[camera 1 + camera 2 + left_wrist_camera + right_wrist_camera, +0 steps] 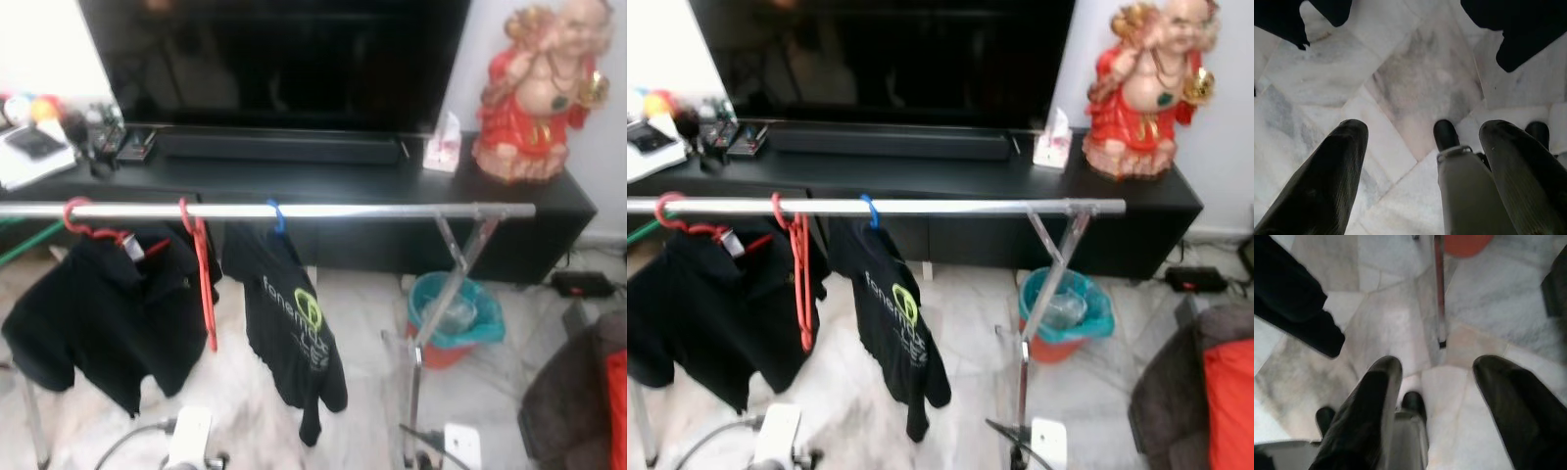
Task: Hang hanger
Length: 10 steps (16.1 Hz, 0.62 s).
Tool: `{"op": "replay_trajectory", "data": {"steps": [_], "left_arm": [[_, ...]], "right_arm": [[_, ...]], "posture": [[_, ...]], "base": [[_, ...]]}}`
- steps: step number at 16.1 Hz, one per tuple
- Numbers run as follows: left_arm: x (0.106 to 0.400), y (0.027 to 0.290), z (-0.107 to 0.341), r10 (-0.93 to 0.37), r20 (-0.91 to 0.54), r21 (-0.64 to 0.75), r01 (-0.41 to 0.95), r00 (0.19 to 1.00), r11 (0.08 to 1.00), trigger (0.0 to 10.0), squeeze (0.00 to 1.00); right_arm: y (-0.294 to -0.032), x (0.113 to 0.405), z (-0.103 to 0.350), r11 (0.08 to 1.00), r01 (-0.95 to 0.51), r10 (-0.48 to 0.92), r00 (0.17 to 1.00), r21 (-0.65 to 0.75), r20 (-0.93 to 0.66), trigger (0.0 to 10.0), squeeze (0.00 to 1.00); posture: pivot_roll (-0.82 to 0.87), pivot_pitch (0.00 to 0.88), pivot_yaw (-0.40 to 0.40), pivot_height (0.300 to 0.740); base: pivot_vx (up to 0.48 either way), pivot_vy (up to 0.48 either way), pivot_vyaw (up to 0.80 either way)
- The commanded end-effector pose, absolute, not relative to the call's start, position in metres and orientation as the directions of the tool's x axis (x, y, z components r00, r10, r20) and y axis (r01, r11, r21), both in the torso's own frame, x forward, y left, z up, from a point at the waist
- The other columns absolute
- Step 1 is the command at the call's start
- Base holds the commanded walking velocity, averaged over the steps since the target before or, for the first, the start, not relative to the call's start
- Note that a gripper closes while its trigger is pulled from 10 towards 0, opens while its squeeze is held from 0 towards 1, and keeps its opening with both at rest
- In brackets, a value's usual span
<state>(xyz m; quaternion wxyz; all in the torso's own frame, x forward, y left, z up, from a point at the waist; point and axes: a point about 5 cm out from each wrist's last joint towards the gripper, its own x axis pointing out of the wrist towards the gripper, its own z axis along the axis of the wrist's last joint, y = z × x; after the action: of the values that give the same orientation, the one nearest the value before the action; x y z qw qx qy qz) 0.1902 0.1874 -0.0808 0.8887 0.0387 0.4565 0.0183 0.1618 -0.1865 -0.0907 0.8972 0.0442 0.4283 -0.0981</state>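
Black and ribbed, your left gripper points down at the marble floor with its two fingers spread apart and nothing between them; dark cloth hems hang at the far edges of that wrist view. Your right gripper hangs the same way, fingers parted and empty, over pale marble, with the foot of a rack leg and a patch of orange beyond it. Out in front of you a silver clothes rail runs level from left to right on crossed metal legs. On it, from your left, you see a red hanger carrying a black shirt, then an empty red hanger hooked on the rail and dangling beside that shirt, then a blue hanger hook holding a black T-shirt with a green and white logo. Right of the T-shirt the rail is bare up to the legs. Beyond the legs, on the floor, stands a bin with a teal liner. Farther off a low black cabinet carries a dark television, a tissue box and, at far right, a red and gold laughing figure. Near right stands a brown sofa with a red cushion on it.
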Motion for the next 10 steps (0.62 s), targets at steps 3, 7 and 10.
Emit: {"op": "replay_trajectory", "data": {"steps": [3, 7, 10], "left_arm": [[0.1825, 0.1871, -0.0848, 0.059, -0.827, 0.087, 0.024, 0.559, 0.996, 10.0, 0.0], [0.1832, 0.1874, -0.0844, 0.058, -0.825, 0.086, 0.023, 0.562, 0.996, 10.0, 0.0], [0.1842, 0.1871, -0.084, 0.059, -0.824, 0.085, 0.02, 0.564, 0.996, 10.0, 0.0]], "right_arm": [[-0.1849, 0.1559, -0.0933, 0.978, 0.21, -0.133, 0.602, -0.005, -0.788, 10.0, 0.0], [-0.185, 0.1562, -0.0932, 0.978, 0.211, -0.133, 0.602, -0.004, -0.787, 10.0, 0.0], [-0.1854, 0.1568, -0.0929, 0.977, 0.213, -0.135, 0.603, -0.004, -0.786, 10.0, 0.0]], "posture": [[-0.2, 0.0, 0.039, 0.74], [-0.19, 0.0, 0.037, 0.74], [-0.19, 0.0, 0.036, 0.74]], "base": [[0.0, 0.0, 0.0], [0.0, 0.0, 0.0], [0.0, 0.0, 0.0]]}}
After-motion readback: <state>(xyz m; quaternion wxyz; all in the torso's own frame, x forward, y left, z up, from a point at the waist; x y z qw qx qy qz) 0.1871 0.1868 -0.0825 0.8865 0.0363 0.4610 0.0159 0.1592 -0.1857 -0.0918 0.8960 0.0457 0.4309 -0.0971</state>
